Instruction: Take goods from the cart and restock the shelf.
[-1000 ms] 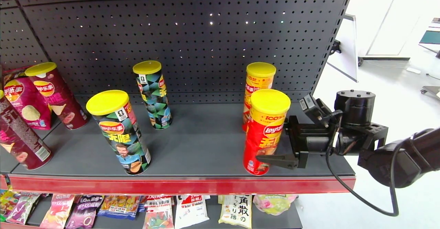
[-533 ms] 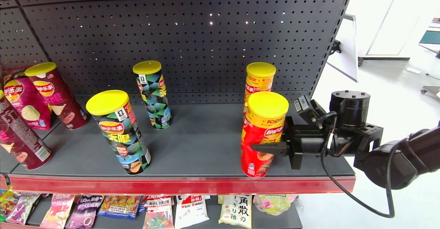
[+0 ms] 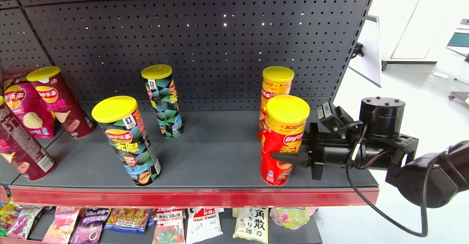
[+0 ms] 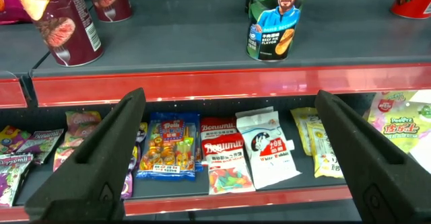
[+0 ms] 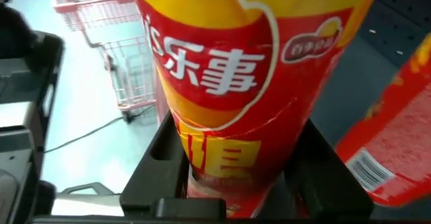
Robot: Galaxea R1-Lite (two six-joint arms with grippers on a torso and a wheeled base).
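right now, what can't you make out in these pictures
- Head view: lower half of the yellow can, hidden behind the red can.
- Head view: far finger of the right gripper, behind the red can.
- Right wrist view: the red can's lid and base, cut off by the edges.
- Right wrist view: what the cart holds; the can and the edge hide most of it.

To my left, a teal patterned can [image 3: 126, 141] is standing near the front, a second teal can [image 3: 163, 101] is standing farther back, and maroon cans [image 3: 60, 101] are sitting beside a maroon chip bag [image 3: 25, 108]. Below them, snack packets [image 3: 203, 224] are lying in a row. Off to my right, a white panel [image 3: 368, 53] is standing on the pale floor [image 3: 410, 90].
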